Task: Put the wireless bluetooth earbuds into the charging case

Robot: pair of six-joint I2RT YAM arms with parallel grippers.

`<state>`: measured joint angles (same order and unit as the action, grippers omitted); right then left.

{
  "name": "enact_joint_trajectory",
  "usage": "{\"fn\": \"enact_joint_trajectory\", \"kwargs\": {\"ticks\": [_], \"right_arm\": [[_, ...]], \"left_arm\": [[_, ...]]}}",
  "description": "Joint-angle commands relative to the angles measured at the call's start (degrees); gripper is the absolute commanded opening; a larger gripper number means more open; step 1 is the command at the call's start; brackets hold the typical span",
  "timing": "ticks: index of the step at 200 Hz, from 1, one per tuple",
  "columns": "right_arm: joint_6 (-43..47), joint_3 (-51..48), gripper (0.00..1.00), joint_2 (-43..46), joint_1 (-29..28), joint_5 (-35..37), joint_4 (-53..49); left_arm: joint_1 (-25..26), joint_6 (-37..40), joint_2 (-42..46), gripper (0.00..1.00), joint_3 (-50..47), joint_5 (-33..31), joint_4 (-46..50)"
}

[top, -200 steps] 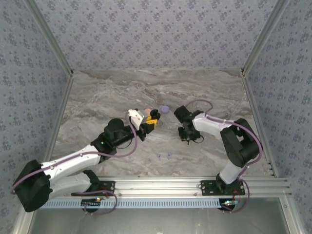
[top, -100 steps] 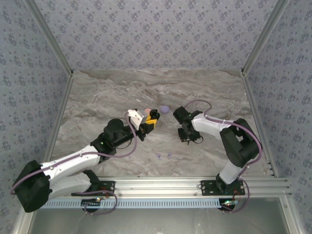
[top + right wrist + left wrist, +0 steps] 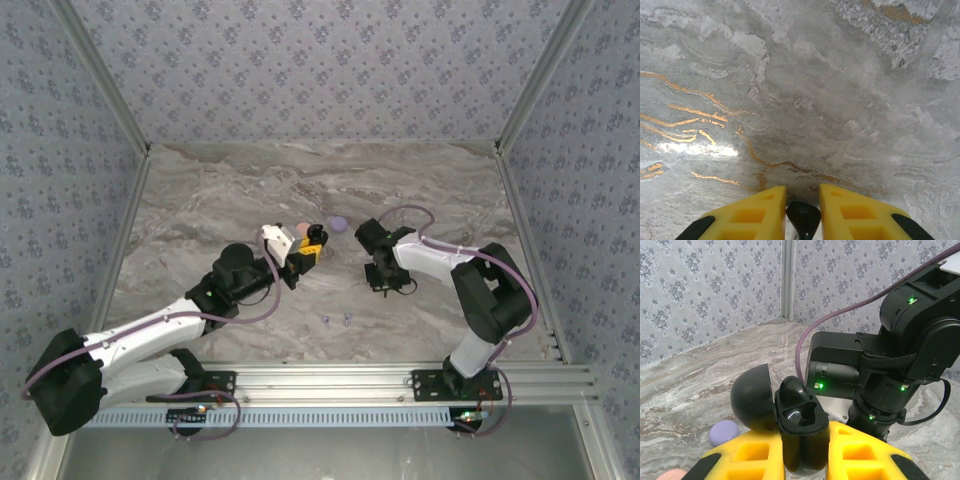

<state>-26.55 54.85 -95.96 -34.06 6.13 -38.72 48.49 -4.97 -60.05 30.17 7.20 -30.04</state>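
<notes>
My left gripper [image 3: 803, 442] is shut on a black charging case [image 3: 802, 437], held upright with its round lid [image 3: 751, 397] swung open to the left. One black earbud [image 3: 792, 392] sits in the case's left slot, and the slot beside it is hollow. My right gripper [image 3: 803, 196] points down close above the marble, shut on a second black earbud [image 3: 803, 217] pinched between its yellow fingers. In the top view the left gripper [image 3: 312, 250] and right gripper [image 3: 379, 284] are side by side mid-table. Two pale lavender earbuds [image 3: 336, 320] lie loose nearer the front.
A lavender round case [image 3: 339, 224] and a pink round case [image 3: 302, 229] lie just behind the left gripper. The right arm's black wrist [image 3: 880, 365] looms close behind the held case. Patterned walls enclose the marble table [image 3: 200, 210] on three sides.
The right gripper has edged slightly left, toward the left gripper. The left arm and the open case have stayed put.
</notes>
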Motion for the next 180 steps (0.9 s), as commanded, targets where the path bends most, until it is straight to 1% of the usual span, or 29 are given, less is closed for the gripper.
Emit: {"fn": "enact_joint_trajectory", "kwargs": {"ticks": [1,22,50,78,99,115,134,180], "right_arm": [[0.2,-0.5,0.25,3.1,-0.4,-0.1,-3.3],[1.3,-0.3,0.25,9.7,-0.9,0.8,-1.6],[3.1,-0.3,0.25,22.4,-1.4,0.8,3.3],[4.8,-1.0,0.24,34.2,-2.1,-3.6,13.0],[5.9,-1.1,0.24,39.5,-3.6,-5.7,19.1],[6.6,-0.8,0.25,41.3,-5.0,-6.7,22.9],[7.2,-0.1,0.25,41.3,-6.8,-7.7,25.6],[8.7,3.0,0.25,36.8,-10.7,-6.9,25.7]], "left_arm": [[-0.2,0.6,0.4,0.07,0.4,-0.2,-1.5],[-0.2,0.5,0.1,0.07,0.4,0.2,-1.9],[-0.2,-0.4,-1.1,0.07,0.5,1.7,-4.0],[-0.2,-1.5,-3.4,0.06,1.3,4.8,-6.7],[-0.1,-2.2,-5.3,0.07,2.2,7.4,-8.1],[0.0,-2.5,-6.7,0.07,2.7,9.2,-9.3],[0.2,-2.7,-7.8,0.07,3.4,11.1,-10.3],[0.7,-2.6,-9.2,0.07,4.2,13.3,-11.0]]}}
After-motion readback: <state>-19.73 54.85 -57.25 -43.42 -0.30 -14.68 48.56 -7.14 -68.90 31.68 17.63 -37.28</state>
